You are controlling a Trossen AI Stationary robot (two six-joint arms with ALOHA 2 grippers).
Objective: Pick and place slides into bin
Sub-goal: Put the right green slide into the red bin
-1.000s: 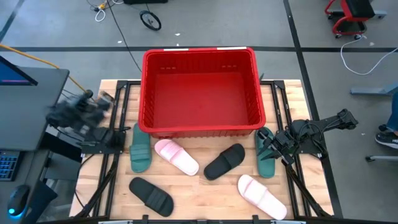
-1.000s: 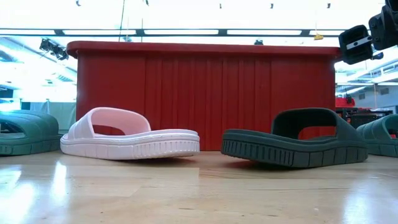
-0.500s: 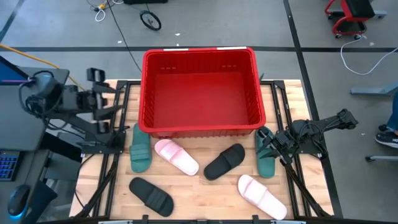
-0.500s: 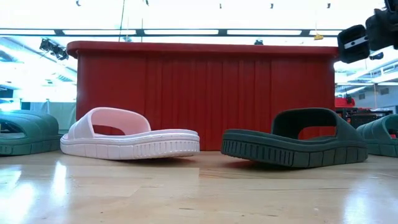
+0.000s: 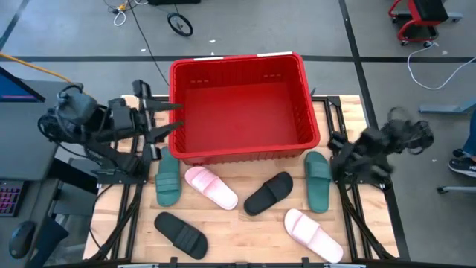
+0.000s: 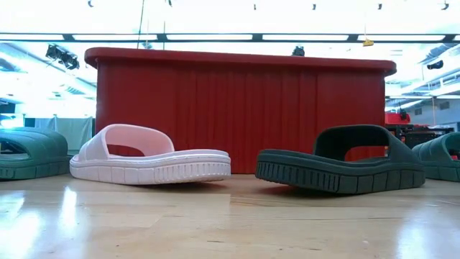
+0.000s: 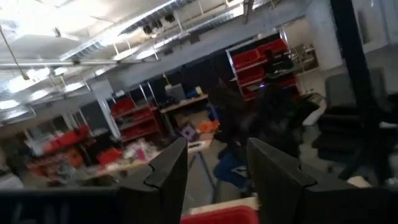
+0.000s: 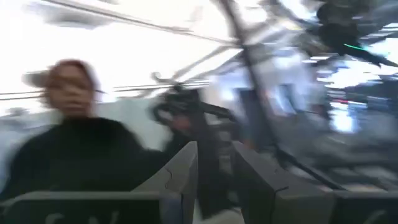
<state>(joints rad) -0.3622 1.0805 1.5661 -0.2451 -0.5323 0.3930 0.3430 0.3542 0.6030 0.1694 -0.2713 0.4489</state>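
Grey concrete floor [image 5: 245,30] all around, black cable [image 5: 152,52] trailing across it. Long ceiling light strips [image 6: 208,37] glow overhead, and shelving [image 7: 255,59] with red bins lines the far wall.

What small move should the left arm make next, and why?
Probably swing the left gripper down toward the dark green slide just below it. Its fingers are open and empty beside the red bin's left wall, the bin holds no slides, and that slide lies nearest.
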